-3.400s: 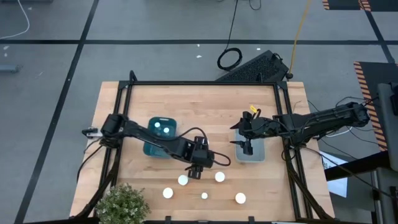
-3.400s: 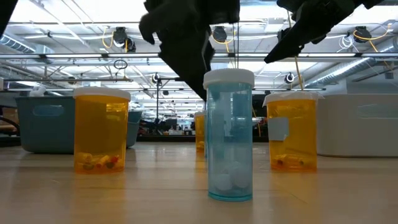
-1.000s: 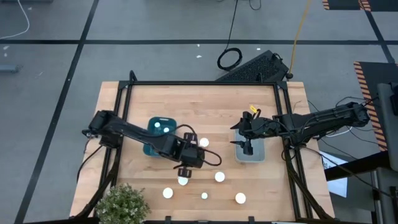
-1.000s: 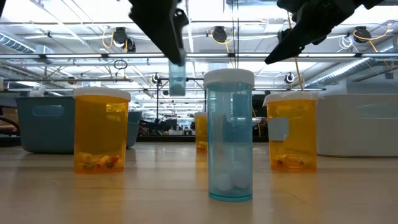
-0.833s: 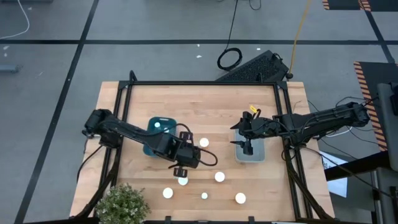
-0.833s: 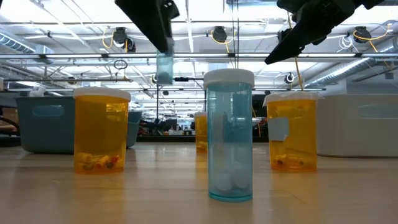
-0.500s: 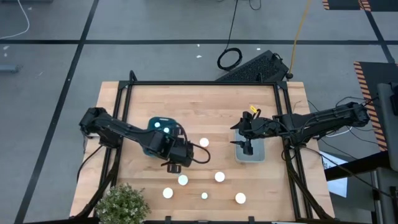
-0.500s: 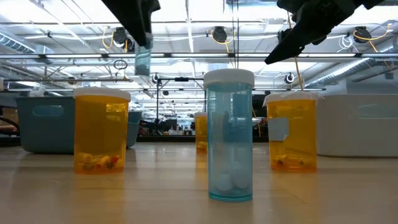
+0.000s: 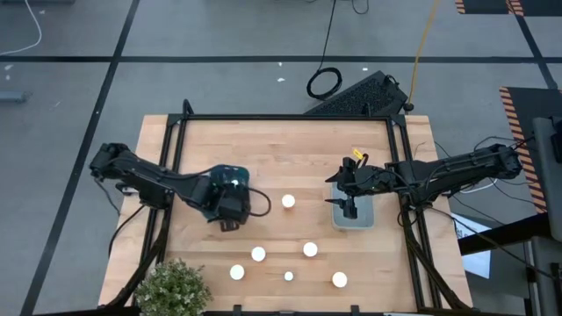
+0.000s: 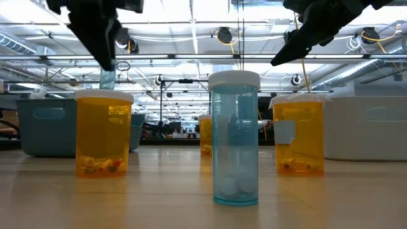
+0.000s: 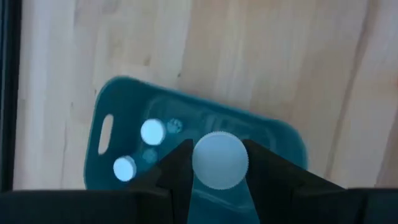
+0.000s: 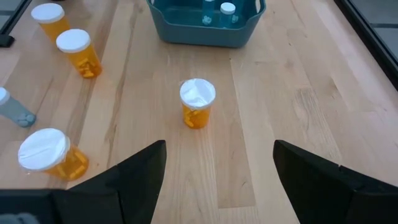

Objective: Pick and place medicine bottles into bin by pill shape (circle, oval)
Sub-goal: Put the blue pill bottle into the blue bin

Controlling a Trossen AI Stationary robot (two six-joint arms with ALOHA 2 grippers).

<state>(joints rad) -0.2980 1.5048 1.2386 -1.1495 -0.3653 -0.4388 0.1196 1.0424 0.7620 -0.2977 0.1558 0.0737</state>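
Note:
My left gripper (image 9: 225, 211) hangs over the teal bin (image 9: 213, 182) at the table's left, shut on a small light-blue medicine bottle (image 11: 219, 163) with a white cap. Two white-capped bottles (image 11: 153, 132) stand in that bin below it. My right gripper (image 9: 350, 207) waits open above the grey bin (image 9: 362, 219) at the right, holding nothing. Several bottles stand upright on the wood: one (image 9: 288, 201) mid-table and others (image 9: 258, 254) nearer the front edge. In the low view a blue bottle (image 10: 234, 137) stands in front of amber ones (image 10: 103, 133). My left gripper pinches the light-blue bottle's body (image 11: 219, 198) between its two fingers (image 11: 177, 177), one on each side. The fingers come from above, pointing down. The bottle hangs below them (image 10: 107, 79), cap up, lifted clear over the teal bin.
A potted plant (image 9: 171, 288) sits at the table's near left corner. Black frame rails (image 9: 285, 118) run along the table's far edge and both sides. Bare wood lies between the two bins and beyond the mid-table bottle.
My left gripper has carried the light-blue bottle from above the front-row bottles toward the table's left and far side, ending over the teal bin. The bottle stays lifted clear and held. My right arm has kept still.

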